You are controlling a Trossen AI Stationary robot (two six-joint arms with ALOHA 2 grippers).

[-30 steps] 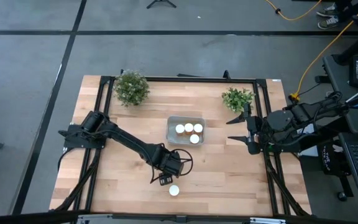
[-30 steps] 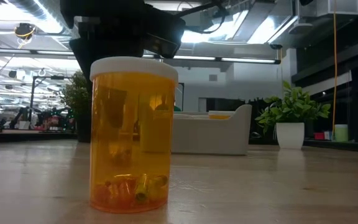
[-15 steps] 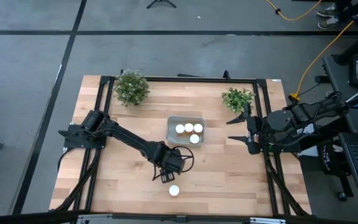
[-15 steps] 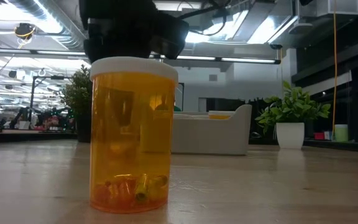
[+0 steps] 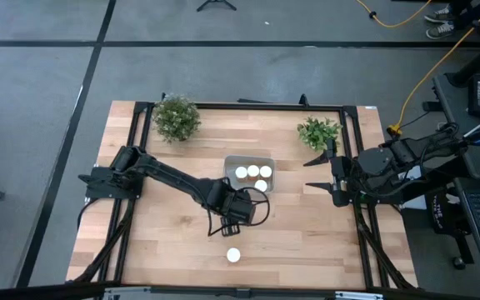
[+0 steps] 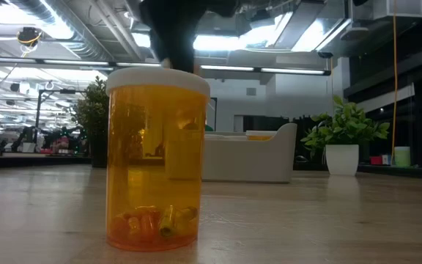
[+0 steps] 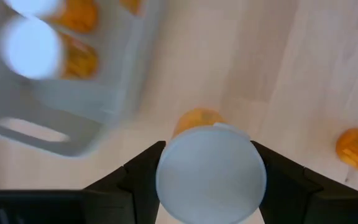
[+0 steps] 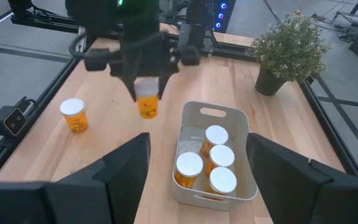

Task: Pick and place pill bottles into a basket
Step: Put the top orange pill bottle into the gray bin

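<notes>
Pill bottle (image 8: 146,99) hangs clear of the worktop (image 5: 307,233) in the left gripper (image 7: 211,180), jaws clamped on its white cap, just short of the basket (image 5: 230,167) near the worktop's middle, where four bottles already stand; right gripper (image 8: 194,186) waits at the right edge, jaws spread and empty. Risk, as I judge it: the cap-only hold lets the bottle swing, clip the basket rim or drop onto the capped ones. High view hides the carried bottle under the arm, while the right wrist view shows it plainly, and the low view gives the last bottle (image 6: 157,158) upright near the front edge.
</notes>
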